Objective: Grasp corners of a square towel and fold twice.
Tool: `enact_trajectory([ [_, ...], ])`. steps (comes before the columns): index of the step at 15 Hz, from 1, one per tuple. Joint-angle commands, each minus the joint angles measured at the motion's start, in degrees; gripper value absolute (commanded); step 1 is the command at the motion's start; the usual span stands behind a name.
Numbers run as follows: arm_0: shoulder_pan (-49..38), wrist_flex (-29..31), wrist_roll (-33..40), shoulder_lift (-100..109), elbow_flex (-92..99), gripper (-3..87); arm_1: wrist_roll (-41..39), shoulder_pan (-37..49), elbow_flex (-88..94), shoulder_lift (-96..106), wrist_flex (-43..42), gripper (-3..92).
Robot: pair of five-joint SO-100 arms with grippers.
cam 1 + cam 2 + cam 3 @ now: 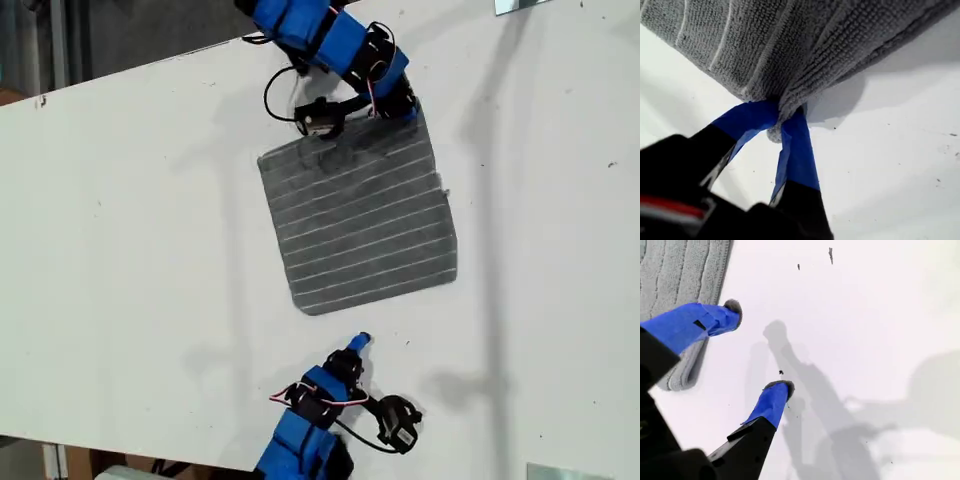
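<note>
The dark grey towel with thin white stripes lies spread on the white table, one layer thick as far as I can tell. My first gripper is at the towel's corner nearest the exterior view's top right. In the first wrist view this gripper is shut on that corner, and the towel rises bunched from the jaws. My second gripper sits just off the towel's edge toward the exterior view's bottom. It is open, with both fingers clear of the towel's edge and nothing held.
The table's edge runs diagonally across the exterior view's upper left. Small metal plates sit at that view's top right and bottom right. Loose cables hang off both arms.
</note>
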Motion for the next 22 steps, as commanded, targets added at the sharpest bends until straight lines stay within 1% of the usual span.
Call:
enact_trajectory([
  [1,1.8,-0.4,1.8,-2.0,-6.1,27.6,-8.3,5.4,-8.3,-1.2,7.9,-0.1],
  [3,3.0,5.9,3.4,-9.2,-19.0,28.0,-13.6,9.6,-14.2,-2.5,15.1,-0.1],
  [4,3.8,9.4,4.8,-14.0,-27.7,28.3,-15.3,10.9,-15.6,-2.6,17.1,-0.1],
  [5,4.4,11.5,6.8,-18.9,-35.9,28.6,-16.3,11.7,-16.3,-2.6,18.4,-0.1],
  [7,5.4,13.7,8.5,-28.7,-50.3,29.1,-16.8,12.3,-16.7,-2.5,19.4,-0.1],
  [9,6.4,16.5,9.1,-40.3,-66.1,29.4,-16.8,12.3,-16.7,-2.5,19.6,-0.1],
  [10,6.9,16.8,8.7,-43.9,-71.5,29.3,-16.8,12.3,-16.7,-2.5,19.8,-0.1],
  [12,8.2,13.1,6.2,-44.1,-72.3,28.7,-16.8,12.3,-16.7,-2.5,20.2,-0.1],
  [16,8.5,7.9,2.2,-47.5,-71.6,28.5,-16.5,11.8,-16.7,-2.5,20.1,-0.1],
  [18,7.4,3.6,4.0,-51.0,-72.3,28.6,-16.0,11.1,-16.7,-2.5,20.0,-0.1],
  [22,6.6,-1.5,4.6,-54.0,-72.9,28.6,-15.1,10.3,-16.7,-2.5,20.1,-0.1],
])
